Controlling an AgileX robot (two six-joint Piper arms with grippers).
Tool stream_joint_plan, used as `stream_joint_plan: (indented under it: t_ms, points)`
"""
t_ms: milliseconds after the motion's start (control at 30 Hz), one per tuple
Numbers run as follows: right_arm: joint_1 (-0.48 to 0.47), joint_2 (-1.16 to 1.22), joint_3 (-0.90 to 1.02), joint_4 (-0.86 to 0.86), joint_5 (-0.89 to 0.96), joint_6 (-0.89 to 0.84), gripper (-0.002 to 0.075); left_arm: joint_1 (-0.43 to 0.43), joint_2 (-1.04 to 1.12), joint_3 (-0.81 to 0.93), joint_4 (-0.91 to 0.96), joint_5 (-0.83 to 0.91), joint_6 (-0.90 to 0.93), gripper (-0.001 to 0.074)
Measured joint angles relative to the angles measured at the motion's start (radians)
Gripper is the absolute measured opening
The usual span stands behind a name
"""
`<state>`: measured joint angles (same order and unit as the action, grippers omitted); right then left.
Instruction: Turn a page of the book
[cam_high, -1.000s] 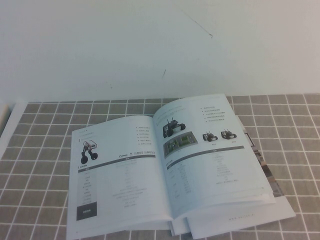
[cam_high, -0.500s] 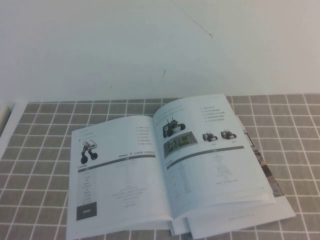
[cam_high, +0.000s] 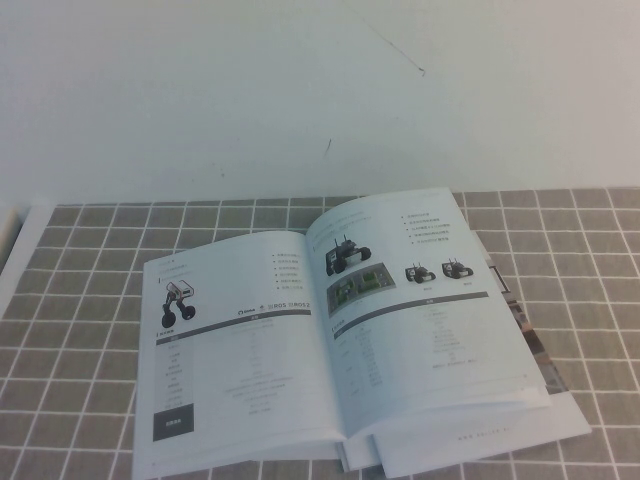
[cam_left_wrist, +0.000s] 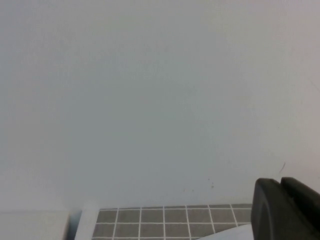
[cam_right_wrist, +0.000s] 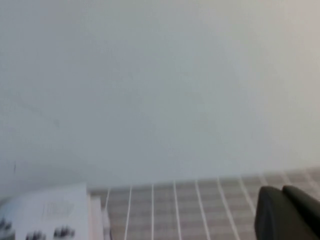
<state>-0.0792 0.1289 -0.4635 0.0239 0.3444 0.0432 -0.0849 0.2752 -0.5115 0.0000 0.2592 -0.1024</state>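
Observation:
The book (cam_high: 322, 380) lies open on the grey checked cloth in the high view. The page (cam_high: 430, 320) is its right leaf, lying flat, with small black wheeled-robot pictures, a grey bar and a table. The left leaf (cam_high: 235, 350) shows a white two-wheeled robot and a black square. Neither arm shows in the high view. My left gripper (cam_left_wrist: 280, 181) is shut and empty, held above the cloth with a corner of the book (cam_left_wrist: 231, 235) beside it. My right gripper (cam_right_wrist: 282, 189) is shut and empty, clear of the book's edge (cam_right_wrist: 50, 215).
Colourful-edged magazine sheets (cam_high: 532, 345) stick out beneath the book on its right. The checked cloth (cam_high: 80, 260) ends at a white wall at the back and a white table edge (cam_high: 15, 255) on the left.

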Motion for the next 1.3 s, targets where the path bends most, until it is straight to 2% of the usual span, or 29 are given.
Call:
stream_joint_plan:
  t_ms: [133, 333, 500, 600, 733, 833, 933, 1133, 1200, 1300]
  points:
    - [0.000, 0.181, -0.071, 0.130, 0.234, -0.144, -0.0003, 0.000, 0.109, -0.005, -0.053, -0.094, -0.027, -0.0004]
    - [0.000, 0.456, -0.126, 0.460, 0.427, -0.584, -0.0003, 0.000, 0.294, -0.001, -0.141, -0.096, -0.073, -0.0004]
    - [0.000, 0.649, -0.136, 0.740, 0.436, -0.890, -0.0003, 0.000, 0.483, -0.020, -0.243, 0.014, -0.079, -0.0004]
    - [0.000, 0.738, -0.136, 0.888, 0.401, -0.995, -0.0003, 0.000, 0.580, -0.025, -0.302, 0.041, -0.066, -0.0004]
    - [0.000, 0.834, -0.138, 0.971, 0.373, -1.108, -0.0003, 0.000, 0.696, -0.027, -0.407, 0.073, -0.008, -0.0004]
    - [0.000, 0.914, -0.138, 0.991, 0.349, -1.119, -0.0003, 0.000, 0.772, -0.027, -0.540, 0.089, 0.117, -0.0004]
    - [0.000, 0.998, -0.139, 1.041, 0.331, -1.123, -0.0003, -0.010, 0.851, -0.029, -0.759, 0.088, 0.327, -0.0004]
    - [0.015, 1.237, -0.247, 1.121, 0.471, -1.250, -0.0003, -0.109, 1.010, -0.105, -1.288, 0.094, 0.915, -0.0004]
    - [0.043, 1.304, -0.309, 1.123, 0.486, -1.260, -0.0003, -0.155, 1.075, -0.152, -1.392, 0.085, 1.047, -0.0004]
    - [0.123, 1.401, -0.399, 1.125, 0.452, -1.262, -0.0003, -0.206, 1.167, -0.224, -1.447, 0.071, 1.128, -0.0004]
